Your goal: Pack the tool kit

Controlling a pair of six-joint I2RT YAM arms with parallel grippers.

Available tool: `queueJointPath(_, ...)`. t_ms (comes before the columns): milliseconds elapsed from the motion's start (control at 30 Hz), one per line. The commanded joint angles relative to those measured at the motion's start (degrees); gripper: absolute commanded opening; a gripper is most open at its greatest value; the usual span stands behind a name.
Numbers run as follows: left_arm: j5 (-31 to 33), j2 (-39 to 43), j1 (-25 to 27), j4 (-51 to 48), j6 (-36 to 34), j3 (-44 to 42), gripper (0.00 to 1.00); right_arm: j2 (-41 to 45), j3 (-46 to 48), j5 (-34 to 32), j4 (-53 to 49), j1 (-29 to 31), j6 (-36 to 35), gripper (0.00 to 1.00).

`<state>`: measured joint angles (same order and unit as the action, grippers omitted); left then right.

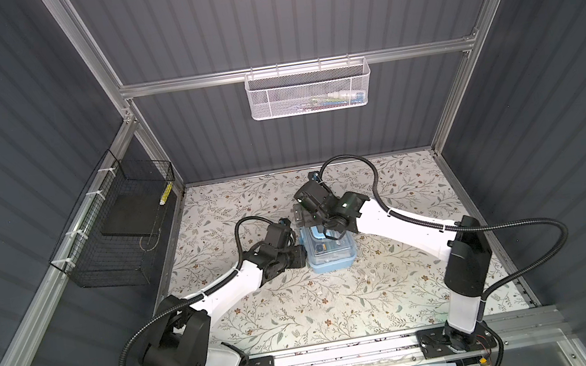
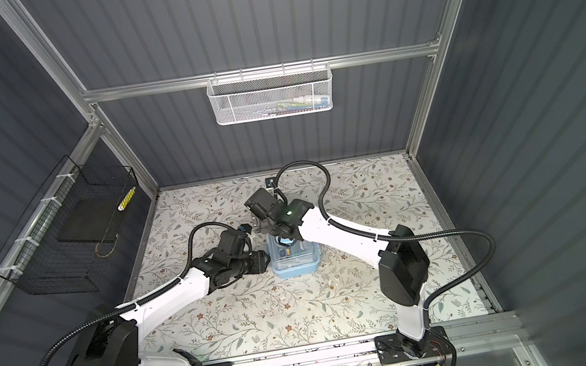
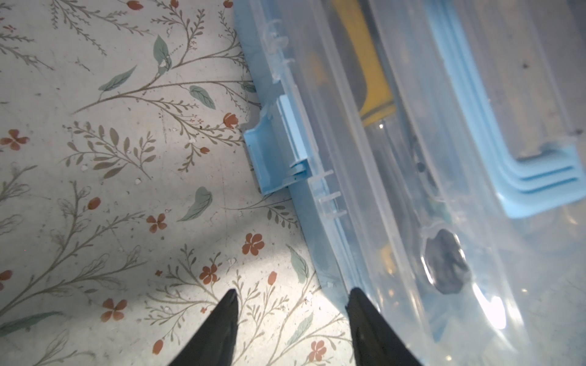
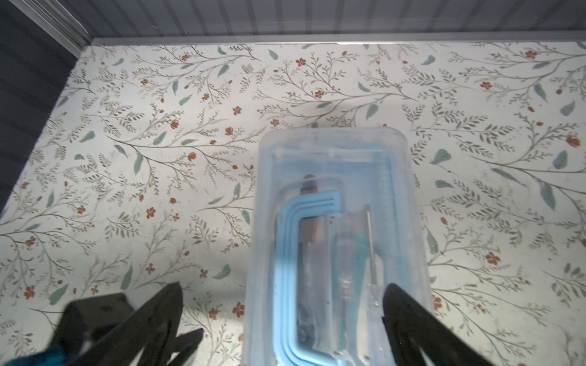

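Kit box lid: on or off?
On. The clear lid covers the light blue box, its blue handle lying flat on top. Whether the side latch is snapped shut: cannot tell.

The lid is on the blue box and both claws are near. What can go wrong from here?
The latch on the side of the box seems to stick outward, perhaps unfastened; if the box is lifted by its handle, the clear lid could come off and the tools spill. The left claw is open with one finger at the lid's edge; a push may slide the box instead of closing the latch.
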<state>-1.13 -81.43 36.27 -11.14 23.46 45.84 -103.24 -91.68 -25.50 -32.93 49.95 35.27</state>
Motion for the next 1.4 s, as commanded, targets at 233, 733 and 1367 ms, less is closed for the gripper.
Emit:
queueJointPath(233, 0.6, -4.6, 0.1, -1.6, -1.4, 3.4, 0.6, 8.3, 19.6, 5.4, 11.7, -6.2, -1.0, 0.99)
queueJointPath(733, 2.6, -12.2, 7.0, -2.5, -1.6, 11.3, 0.63, 10.2, 28.9, 13.5, 16.5, -11.6, -7.9, 0.99)
queueJointPath(1367, 11.4, -14.0, 12.8, -3.9, -11.0, 13.0, 0.71, 22.1, 42.5, 13.6, 12.0, -18.0, -15.8, 0.99)
